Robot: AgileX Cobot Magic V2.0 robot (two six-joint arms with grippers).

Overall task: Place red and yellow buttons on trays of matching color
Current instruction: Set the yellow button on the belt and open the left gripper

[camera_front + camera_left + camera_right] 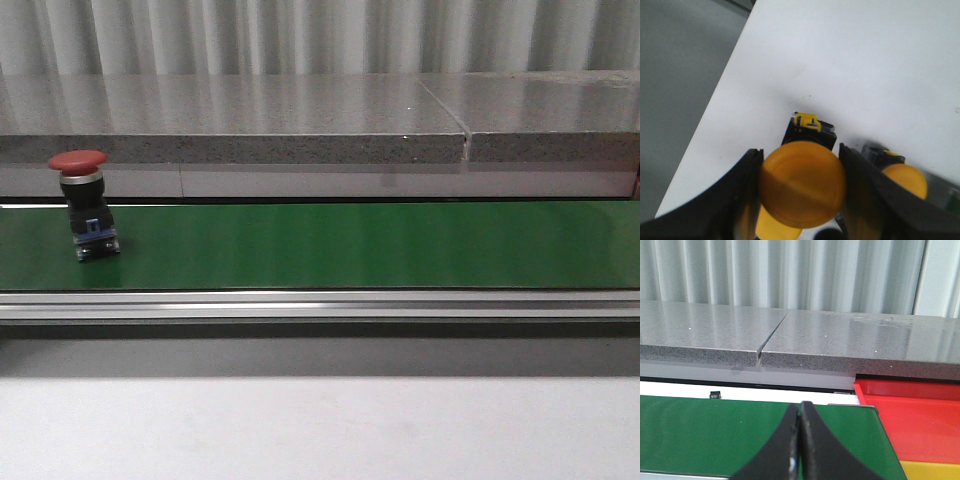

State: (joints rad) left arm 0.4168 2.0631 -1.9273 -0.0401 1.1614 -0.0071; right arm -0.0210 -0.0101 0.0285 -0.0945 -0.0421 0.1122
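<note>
1. My left gripper [801, 187] is clamped on a yellow mushroom-head push button [802, 184]; both black fingers [737, 200] press against the sides of its round cap, and its black body with a yellow clip shows beyond the cap.
2. Under that button lies the white table [840, 60], whose edge runs diagonally with grey floor [680, 75] past it.
3. A second yellow button [905, 180] sits just beside my left gripper, close to the outer side of one finger, and another yellow cap [776, 229] peeks out beneath the held one.
4. My right gripper [799, 450] has its fingers pressed together with nothing between them; only a thin seam shows.
5. Beyond it runs the green conveyor belt [715, 435], and to one side a red tray [920, 415] with a strip of yellow tray [930, 471] touching its near edge.
6. In the front view a red mushroom-head button [83, 205] stands upright on the green belt near its left end, red cap on top, black body and blue base below.
7. Behind the belt is a grey stone ledge [300, 120], and a silver rail [320, 305] borders the belt's near side
</note>
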